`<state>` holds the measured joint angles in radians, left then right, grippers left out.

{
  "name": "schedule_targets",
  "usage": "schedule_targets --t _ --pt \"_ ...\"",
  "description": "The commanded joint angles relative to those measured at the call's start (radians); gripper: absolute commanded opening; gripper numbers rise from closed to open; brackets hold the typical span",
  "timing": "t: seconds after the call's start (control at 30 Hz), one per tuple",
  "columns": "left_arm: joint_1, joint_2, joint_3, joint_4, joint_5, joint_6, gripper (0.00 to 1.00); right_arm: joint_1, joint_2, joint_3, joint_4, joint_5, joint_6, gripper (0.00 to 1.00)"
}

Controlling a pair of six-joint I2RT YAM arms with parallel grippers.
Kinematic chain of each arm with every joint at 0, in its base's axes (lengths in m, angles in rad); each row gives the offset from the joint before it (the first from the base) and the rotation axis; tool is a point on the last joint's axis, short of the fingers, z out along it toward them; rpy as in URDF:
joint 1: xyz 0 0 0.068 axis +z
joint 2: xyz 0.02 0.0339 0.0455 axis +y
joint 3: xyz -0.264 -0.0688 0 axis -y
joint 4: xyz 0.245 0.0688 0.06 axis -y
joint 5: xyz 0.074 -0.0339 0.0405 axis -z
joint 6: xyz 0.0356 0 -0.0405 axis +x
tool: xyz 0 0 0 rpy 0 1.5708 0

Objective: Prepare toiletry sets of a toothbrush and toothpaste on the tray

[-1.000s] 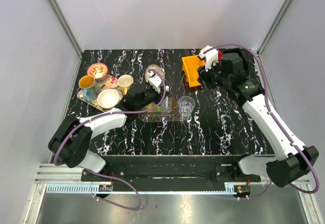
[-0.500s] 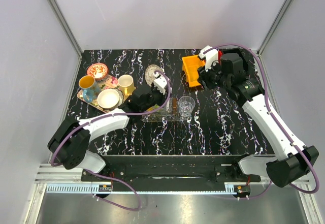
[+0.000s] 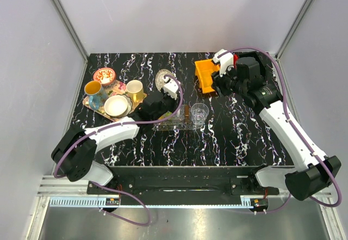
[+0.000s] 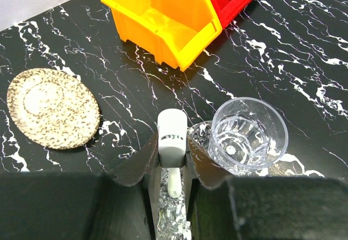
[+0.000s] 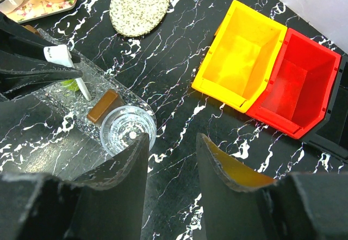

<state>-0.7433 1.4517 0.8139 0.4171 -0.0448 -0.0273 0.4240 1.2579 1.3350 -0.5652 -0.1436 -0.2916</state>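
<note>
My left gripper (image 4: 172, 161) is shut on the white toothbrush (image 4: 172, 141), with its slim end hanging down between the fingers just above the clear rectangular tray (image 4: 173, 221). In the right wrist view the toothbrush (image 5: 82, 87) slants down over the tray (image 5: 51, 96), beside a bit of the lime green toothpaste (image 5: 69, 84). A flat orange-brown piece (image 5: 104, 106) lies on the tray next to a clear glass (image 5: 129, 134). My right gripper (image 5: 172, 153) is open and empty, high above the table to the right of the glass. From above, the left gripper (image 3: 165, 94) is over the tray's (image 3: 175, 124) left end.
A yellow bin (image 3: 206, 75) and a red bin (image 5: 296, 85) stand at the back right, both empty. A small round speckled dish (image 4: 51, 108) lies behind the tray. A colourful square tray with cups (image 3: 109, 96) is at the left.
My left gripper has turned a little over the tray, still holding the toothbrush. The right arm has not moved.
</note>
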Motion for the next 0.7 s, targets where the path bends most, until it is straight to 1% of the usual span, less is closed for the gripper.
schedule_targets --t 0.0,0.27,0.67 --pt "-0.007 -0.025 0.027 0.081 -0.063 -0.019 0.0 -0.005 0.0 0.0 0.031 -0.014 0.008 0.45" --pt "-0.011 -0.005 0.014 0.111 -0.102 -0.025 0.0 -0.005 0.005 0.0 0.031 -0.014 0.009 0.45" --pt "-0.016 0.009 0.014 0.112 -0.127 -0.031 0.0 -0.005 0.005 -0.005 0.036 -0.014 0.006 0.46"
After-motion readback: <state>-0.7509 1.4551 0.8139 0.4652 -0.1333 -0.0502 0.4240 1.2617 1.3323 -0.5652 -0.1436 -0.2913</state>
